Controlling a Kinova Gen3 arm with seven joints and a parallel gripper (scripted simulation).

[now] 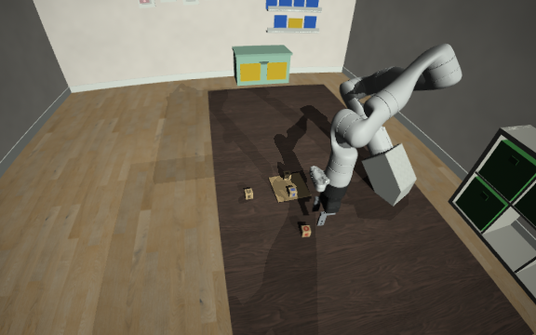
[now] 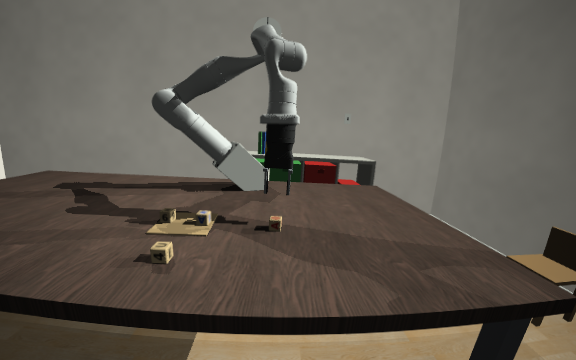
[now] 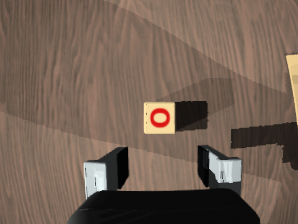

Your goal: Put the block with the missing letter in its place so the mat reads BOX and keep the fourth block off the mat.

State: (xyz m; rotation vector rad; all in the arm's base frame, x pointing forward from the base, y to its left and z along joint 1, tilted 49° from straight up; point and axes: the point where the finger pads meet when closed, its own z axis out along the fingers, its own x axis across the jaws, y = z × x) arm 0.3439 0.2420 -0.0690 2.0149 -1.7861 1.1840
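Observation:
The wooden block with a red O [image 1: 305,230] [image 2: 275,223] [image 3: 160,117] lies on the dark table, off the mat, O on top. My gripper [image 1: 319,213] [image 2: 277,192] [image 3: 163,161] is open and empty. It hangs well above the table, and in the wrist view the O block lies just ahead of the gap between the fingers. The tan mat [image 1: 277,188] [image 2: 168,229] [image 3: 293,83] carries two blocks, one [image 1: 288,176] [image 2: 169,215] at its far end and one with a blue letter [image 1: 291,191] [image 2: 203,217]. A fourth block [image 1: 248,194] [image 2: 161,251] lies off the mat.
The robot's grey base [image 1: 389,174] [image 2: 240,172] stands on the table beside the mat. A shelf unit [image 1: 519,195] stands off the table's side. A chair [image 2: 563,262] stands by the table's corner.

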